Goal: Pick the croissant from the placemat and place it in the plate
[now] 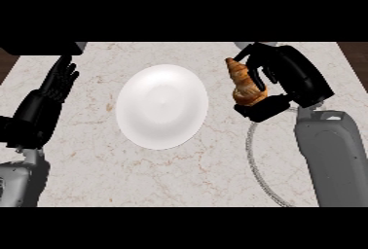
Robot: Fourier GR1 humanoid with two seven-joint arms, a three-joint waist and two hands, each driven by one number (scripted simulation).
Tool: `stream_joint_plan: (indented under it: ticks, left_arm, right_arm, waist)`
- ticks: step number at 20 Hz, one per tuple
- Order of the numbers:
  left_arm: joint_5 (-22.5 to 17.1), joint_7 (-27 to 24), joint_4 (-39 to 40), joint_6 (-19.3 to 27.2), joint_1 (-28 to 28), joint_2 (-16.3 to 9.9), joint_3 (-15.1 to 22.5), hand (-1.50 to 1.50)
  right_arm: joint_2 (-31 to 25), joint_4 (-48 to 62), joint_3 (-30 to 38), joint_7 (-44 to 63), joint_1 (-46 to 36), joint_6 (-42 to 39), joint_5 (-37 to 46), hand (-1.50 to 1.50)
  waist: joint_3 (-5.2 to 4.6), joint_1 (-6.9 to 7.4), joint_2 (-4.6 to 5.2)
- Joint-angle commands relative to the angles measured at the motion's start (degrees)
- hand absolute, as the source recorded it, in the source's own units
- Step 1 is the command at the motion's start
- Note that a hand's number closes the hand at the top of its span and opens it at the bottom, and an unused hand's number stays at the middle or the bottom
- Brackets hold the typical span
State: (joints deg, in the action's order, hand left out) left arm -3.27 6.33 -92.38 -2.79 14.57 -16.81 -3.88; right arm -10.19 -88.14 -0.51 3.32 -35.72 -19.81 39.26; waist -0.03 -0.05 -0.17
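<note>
Right hand is curled round the croissant, holding it right of the plate, apart from the rim. Placemat edge shows right of the plate, below the croissant. Left hand rests open, fingers straight, left of the plate. White plate sits on the marble counter.

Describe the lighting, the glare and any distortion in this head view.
Head view: even, soft light; the white plate shows only faint shading, no hard glare, and looks taller than wide. The croissant in the right hand is lit warmly; the black left hand stays dark, its detail lost.
</note>
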Motion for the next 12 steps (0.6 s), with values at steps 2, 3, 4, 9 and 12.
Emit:
stream_joint_plan:
  ticks: [2,3,4,9,12]
  left_arm:
    - [-0.69,0.11,-2.76,-1.47,-1.84,-0.32,-1.14,0.00]
    - [-0.50,3.51,-1.06,-1.07,3.13,-0.55,-0.75,0.00]
    - [1.07,0.05,0.66,0.00,0.50,1.96,0.98,0.00]
    - [-0.35,3.24,-1.03,-0.94,2.77,0.34,-0.93,0.00]
    - [-1.87,2.78,-1.22,-2.91,2.13,-0.55,-1.75,0.00]
  right_arm:
    - [5.06,1.26,-1.57,6.49,-5.45,-1.53,-0.75,1.50]
    - [7.01,4.05,-2.40,6.21,-6.90,0.08,-0.26,1.50]
    - [8.90,8.54,-3.70,5.59,-8.92,2.92,1.77,1.50]
    - [10.07,18.43,-9.75,11.47,-15.26,10.45,-3.39,1.50]
    - [10.13,28.61,-15.24,11.18,-18.56,20.15,-4.57,1.50]
  waist:
    - [0.01,0.48,0.10]
    - [0.02,0.42,0.18]
    - [0.01,0.70,0.30]
    - [0.02,1.26,0.31]
    - [0.00,2.47,0.54]
